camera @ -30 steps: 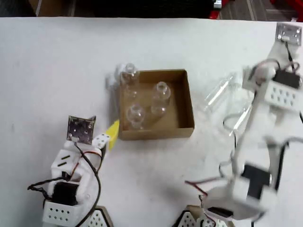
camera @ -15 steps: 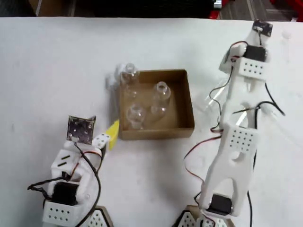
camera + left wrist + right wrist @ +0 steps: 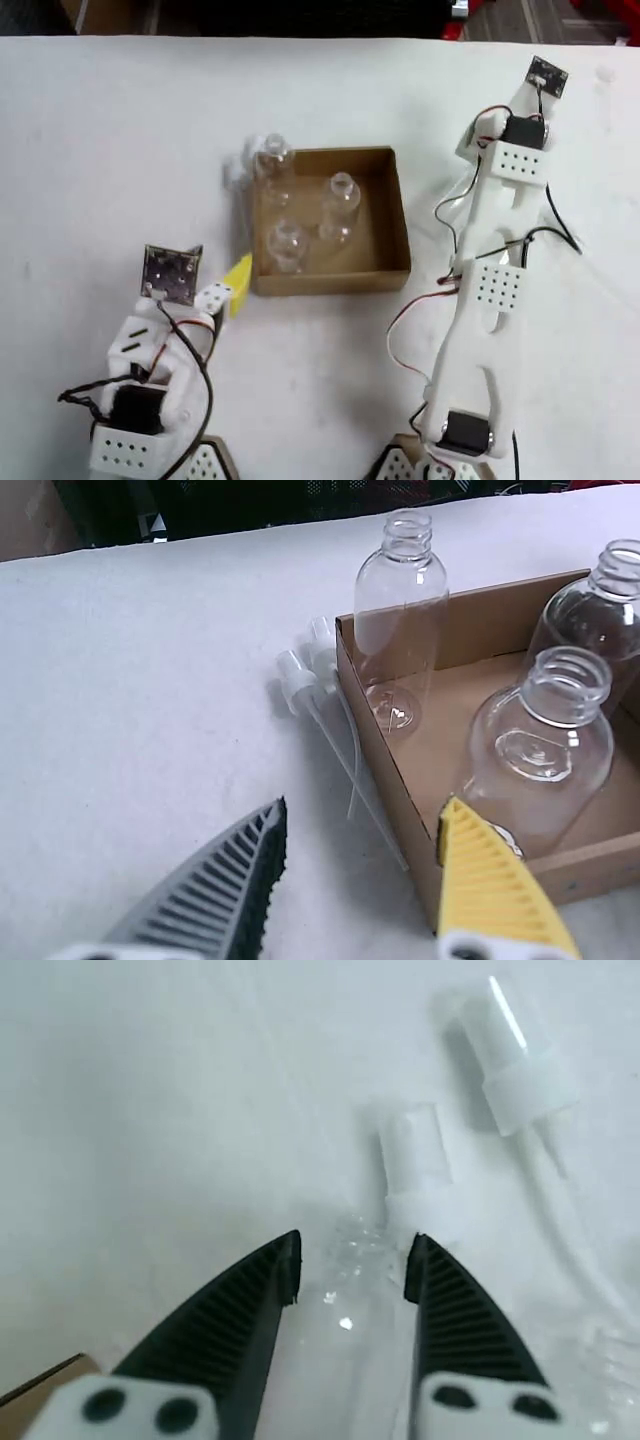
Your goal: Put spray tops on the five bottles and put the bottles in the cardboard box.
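Observation:
The cardboard box [image 3: 385, 262] sits mid-table with three clear bottles standing in it, none with a top [image 3: 273, 160] [image 3: 340, 195] [image 3: 287, 243]. Two white spray tops [image 3: 238, 170] lie by its far left corner. In the left wrist view the same bottles [image 3: 400, 610] [image 3: 545, 740] [image 3: 605, 600] and spray tops [image 3: 310, 665] appear. My left gripper [image 3: 362, 810] is open, low at the box's near left corner [image 3: 232, 283]. My right arm [image 3: 490, 290] stretches out right of the box. My right gripper [image 3: 350, 1255] is open and straddles a lying clear bottle [image 3: 350, 1305] with no top [image 3: 412, 1150]. Two loose spray tops lie beyond.
The table [image 3: 120, 130] is white. The right arm's wires [image 3: 440, 290] loop out toward the box's right wall. A dark floor runs along the table's far edge.
My right arm has swung left over the lying bottles right of the box, then edged a little nearer. The left arm and the box have stayed put.

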You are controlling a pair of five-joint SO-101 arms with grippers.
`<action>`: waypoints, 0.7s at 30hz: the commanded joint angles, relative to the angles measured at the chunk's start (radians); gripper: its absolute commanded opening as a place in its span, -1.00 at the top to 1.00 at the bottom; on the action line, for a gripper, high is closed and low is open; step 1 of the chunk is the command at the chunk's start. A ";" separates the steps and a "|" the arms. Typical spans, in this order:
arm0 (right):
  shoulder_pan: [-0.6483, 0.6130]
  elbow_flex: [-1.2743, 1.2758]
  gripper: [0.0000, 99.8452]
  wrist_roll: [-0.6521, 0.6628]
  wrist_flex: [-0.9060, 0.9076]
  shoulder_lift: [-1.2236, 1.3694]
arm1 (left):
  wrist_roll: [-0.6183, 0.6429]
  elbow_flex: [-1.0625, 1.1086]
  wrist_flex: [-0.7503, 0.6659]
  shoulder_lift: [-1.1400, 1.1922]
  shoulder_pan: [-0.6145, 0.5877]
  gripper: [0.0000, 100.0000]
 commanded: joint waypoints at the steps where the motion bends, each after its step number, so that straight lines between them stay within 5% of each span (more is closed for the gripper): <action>1: 0.008 -0.035 0.84 -0.011 -0.001 -0.002 | -0.011 0.002 0.003 -0.007 0.016 0.54; 21: 0.004 -0.052 0.97 0.000 0.162 -0.183 | -0.011 0.002 0.002 -0.007 0.016 0.54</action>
